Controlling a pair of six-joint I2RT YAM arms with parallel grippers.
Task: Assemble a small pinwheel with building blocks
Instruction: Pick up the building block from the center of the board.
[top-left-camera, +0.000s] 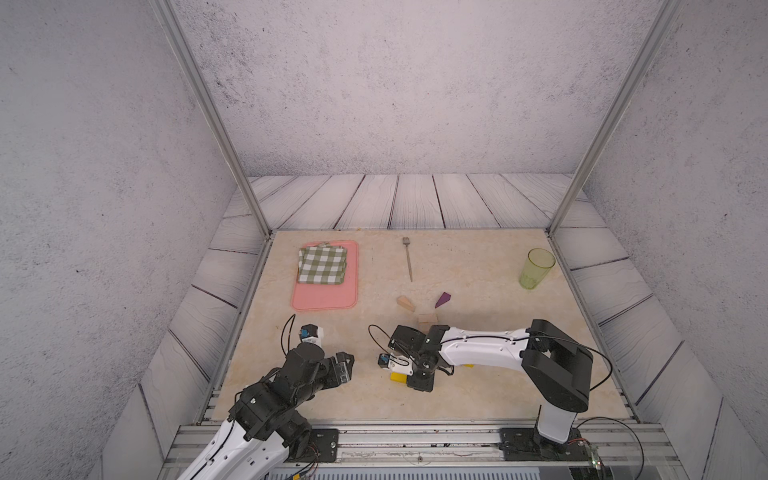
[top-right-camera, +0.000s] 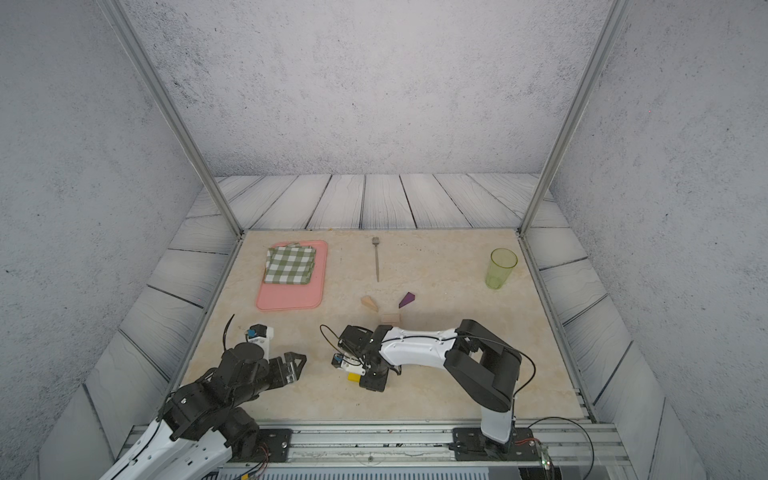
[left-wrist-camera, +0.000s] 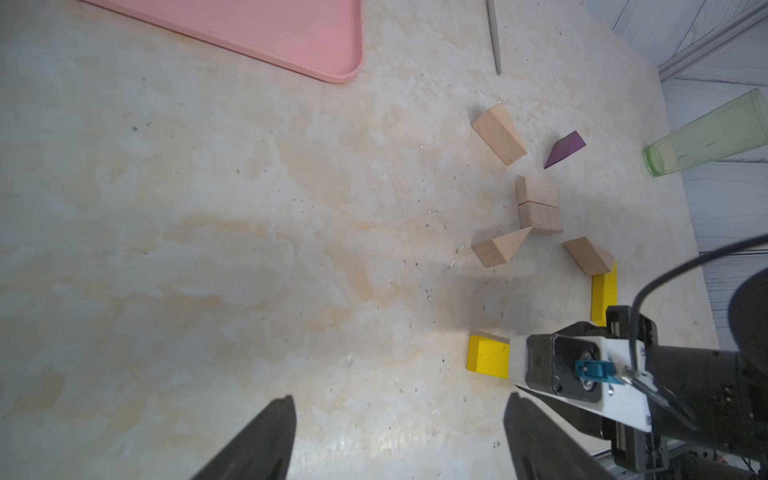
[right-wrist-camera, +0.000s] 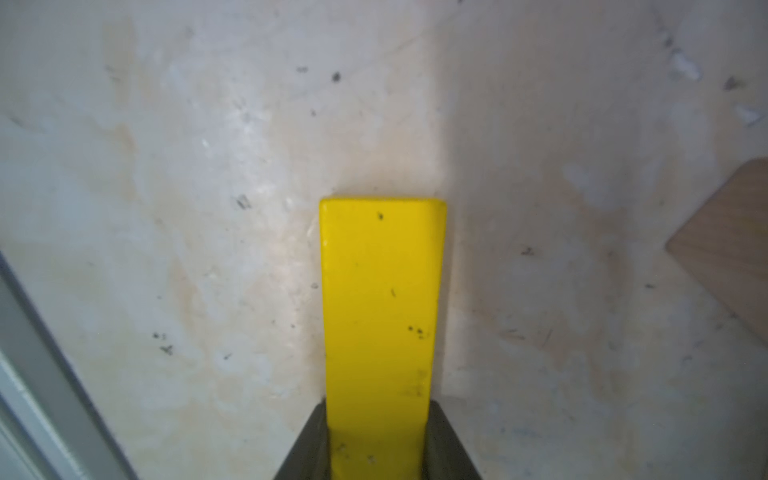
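Observation:
The building blocks lie loose near the table's middle, and no pinwheel figure shows among them. My right gripper (right-wrist-camera: 377, 405) is low over the table, its jaws pressed on both sides of a yellow bar (right-wrist-camera: 382, 311), whose end pokes out in both top views (top-left-camera: 398, 377) (top-right-camera: 353, 377). A second yellow bar (left-wrist-camera: 604, 295) lies beside a wood wedge (left-wrist-camera: 589, 255). Two short wood rectangles (left-wrist-camera: 537, 193) touch each other. Another wood wedge (left-wrist-camera: 500, 248), a third one (top-left-camera: 406, 303) and a purple wedge (top-left-camera: 443, 299) sit around them. My left gripper (left-wrist-camera: 401, 401) hovers open and empty, left of the blocks.
A pink tray (top-left-camera: 324, 297) with a folded green checked cloth (top-left-camera: 322, 264) sits at the back left. A metal fork (top-left-camera: 408, 257) lies behind the blocks. A green cup (top-left-camera: 536, 268) stands at the back right. Metal rails edge the table.

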